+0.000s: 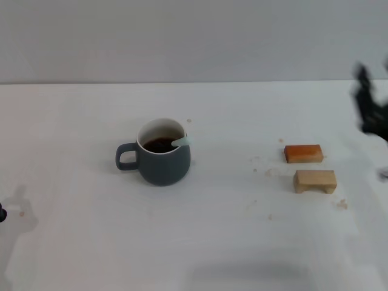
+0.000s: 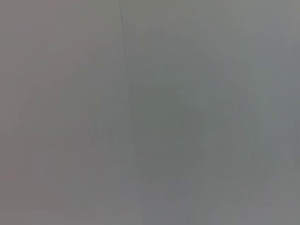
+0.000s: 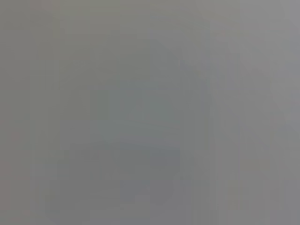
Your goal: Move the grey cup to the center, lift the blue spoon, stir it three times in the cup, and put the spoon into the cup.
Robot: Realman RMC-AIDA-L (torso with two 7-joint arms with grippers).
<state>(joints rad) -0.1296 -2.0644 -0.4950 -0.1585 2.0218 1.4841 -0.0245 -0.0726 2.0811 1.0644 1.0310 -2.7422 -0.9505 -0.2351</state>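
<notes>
The pale-blue-handled spoon already rests in the squat slate-grey mug mid-frame, so only retreat remains; the right gripper's jaws are unreadable.

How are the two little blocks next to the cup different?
The orange block is reddish-orange; the pale wooden block is light tan. The orange block lies farther back on the table, the pale one nearer. The pale block has a notch underneath; the orange one looks solid. Both are small, similar-sized, lying flat.

orange block, pale wooden block just nearer, white table
</notes>
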